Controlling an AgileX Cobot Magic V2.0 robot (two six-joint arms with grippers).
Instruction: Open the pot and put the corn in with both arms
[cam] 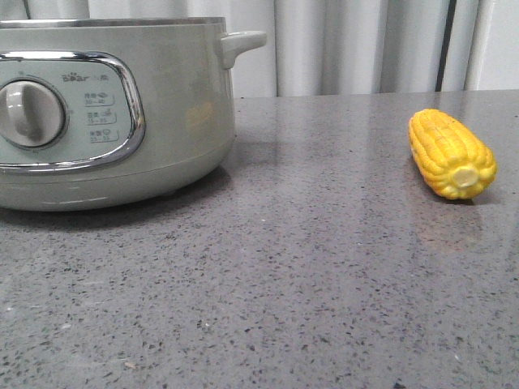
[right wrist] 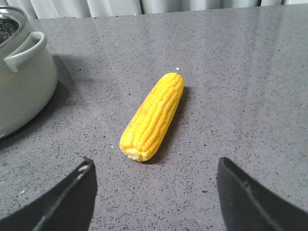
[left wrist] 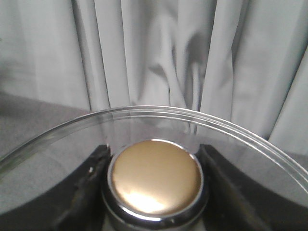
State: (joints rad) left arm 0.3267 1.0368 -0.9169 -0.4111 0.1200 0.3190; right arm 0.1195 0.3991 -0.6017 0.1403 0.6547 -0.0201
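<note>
While the pot (cam: 113, 113) stands apart, the corn (right wrist: 153, 117) lies unobstructed on the table (cam: 284, 284).

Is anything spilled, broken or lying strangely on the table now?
Nothing stands out. The corn lies whole on its side on the table, apart from the pot, and no spill or damage shows.

Grey speckled countertop (cam: 308, 267); pale pleated curtains (cam: 357, 44) behind.

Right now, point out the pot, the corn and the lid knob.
pot (cam: 182, 113): front view, bare side wall right of the panel.
corn (right wrist: 154, 115): right wrist view, middle of the cob.
lid knob (left wrist: 155, 175): left wrist view, gold top face.
</note>
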